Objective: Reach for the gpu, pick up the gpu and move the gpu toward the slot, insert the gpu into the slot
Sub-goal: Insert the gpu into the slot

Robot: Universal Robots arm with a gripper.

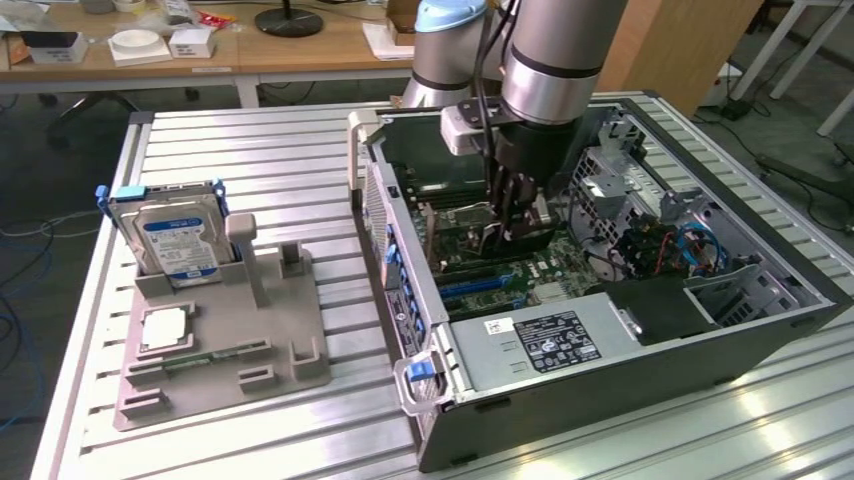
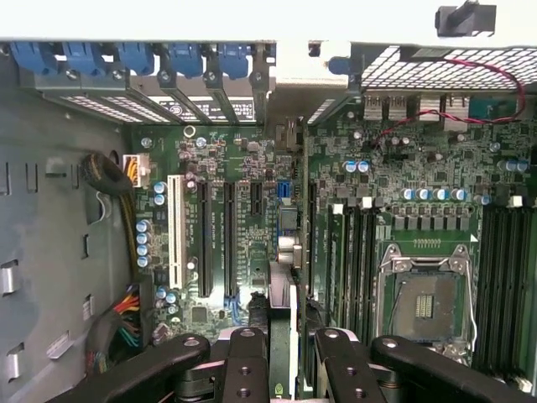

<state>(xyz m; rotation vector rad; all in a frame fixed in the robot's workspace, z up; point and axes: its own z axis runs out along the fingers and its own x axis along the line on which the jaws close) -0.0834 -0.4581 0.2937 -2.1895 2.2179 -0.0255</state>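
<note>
Gripper (image 2: 285, 353) is mine, clenched on the gpu (image 2: 286, 252), which I hold edge-on inside the case, low over the green motherboard (image 2: 419, 180). The slot (image 2: 312, 243) is, I think, the dark strip just beside the card. If the card tilts or sits off-line, its edge could jam or scrape nearby capacitors. The power supply label (image 1: 563, 340) and the hard drive (image 1: 174, 240) sticker are unreadable.

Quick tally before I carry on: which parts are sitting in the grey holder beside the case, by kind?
Hard drive: 1
Processor chip: 1
Memory stick: 1
Total: 3
</note>
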